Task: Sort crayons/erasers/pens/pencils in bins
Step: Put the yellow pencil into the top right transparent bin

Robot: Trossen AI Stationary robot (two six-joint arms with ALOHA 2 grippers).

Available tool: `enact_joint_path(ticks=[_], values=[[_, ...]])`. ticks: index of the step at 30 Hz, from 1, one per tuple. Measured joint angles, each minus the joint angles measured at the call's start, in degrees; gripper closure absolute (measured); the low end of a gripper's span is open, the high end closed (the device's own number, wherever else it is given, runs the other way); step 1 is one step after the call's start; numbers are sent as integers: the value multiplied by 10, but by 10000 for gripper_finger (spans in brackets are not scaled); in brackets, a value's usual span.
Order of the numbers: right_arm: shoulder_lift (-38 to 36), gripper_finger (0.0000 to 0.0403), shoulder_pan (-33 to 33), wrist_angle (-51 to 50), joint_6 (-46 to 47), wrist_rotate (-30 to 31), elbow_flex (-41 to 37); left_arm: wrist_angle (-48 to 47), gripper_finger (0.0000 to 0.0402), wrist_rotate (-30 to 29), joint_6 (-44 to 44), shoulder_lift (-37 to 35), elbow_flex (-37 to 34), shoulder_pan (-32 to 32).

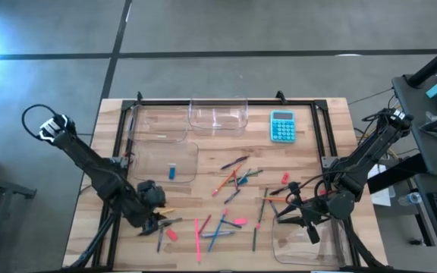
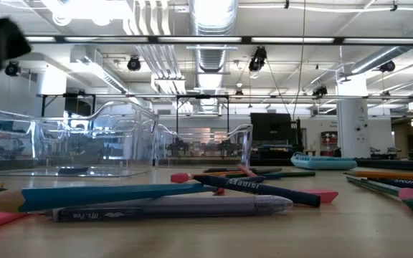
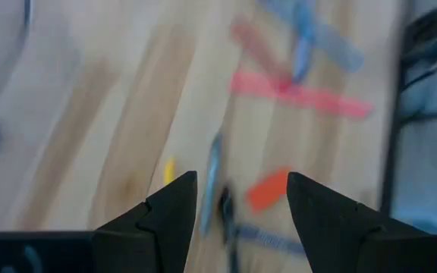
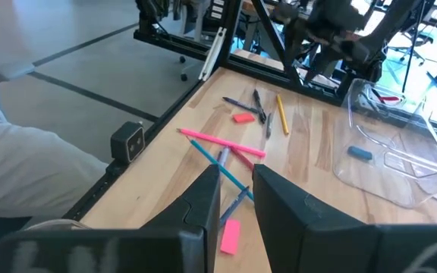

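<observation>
**Left arm lining up on the near-left eraser, right arm idle by its bin**

Tabletop (image 1: 82, 152): wooden, metal frame around it. Four clear bins: two along the far edge (image 1: 158, 123) and (image 1: 218, 114), one mid-left (image 1: 150, 171) already holding a blue eraser (image 1: 171, 172), one at the near right (image 1: 294, 254) under the right arm. Turquoise calculator (image 1: 283, 126) sits far right, not part of the sort

Loose stock is spread across the middle and near side: pens, pencils, crayons in a scatter (image 1: 234, 182), long pink sticks (image 1: 197, 239). Pink erasers are still out on the wood, one near-left (image 1: 171, 235), one mid (image 1: 240, 221), one right of centre (image 1: 285, 178)

Left pincer (image 1: 155, 222) hangs low over the near-left cluster, fingers spread, nothing between them. Wrist view puts a pen (image 3: 212, 178) and an orange-red block (image 3: 268, 189) in the gap ahead of the tips

Right pincer (image 1: 298, 220) sits near the front-right bin, fingers a narrow gap apart, holding nothing

Read: approach phase of a pick, early in the sort, most items unsorted. Next move needs the left arm to centre on one piece only, since the pen and block lie close together, then drop and close
</observation>
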Motion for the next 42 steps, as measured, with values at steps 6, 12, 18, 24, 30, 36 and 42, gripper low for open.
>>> enact_joint_path(ticks=[6,12,18,24,30,36,42], values=[[0,333,0,-1,1,0,0,-64,211,109,-57,60,0,-1],[0,333,0,-1,0,0,0,-80,211,168,-61,131,0,-8],[0,333,0,-1,0,0,0,-89,211,180,-61,186,0,-17],[0,333,0,-1,0,0,0,-104,211,180,-57,215,-5,-18],[0,333,0,-1,0,0,0,-96,211,183,-57,220,-22,-18],[0,333,0,-1,0,0,0,-90,264,183,-49,220,-25,-18],[0,333,0,-1,0,0,0,-81,346,178,-46,220,-25,-18]])
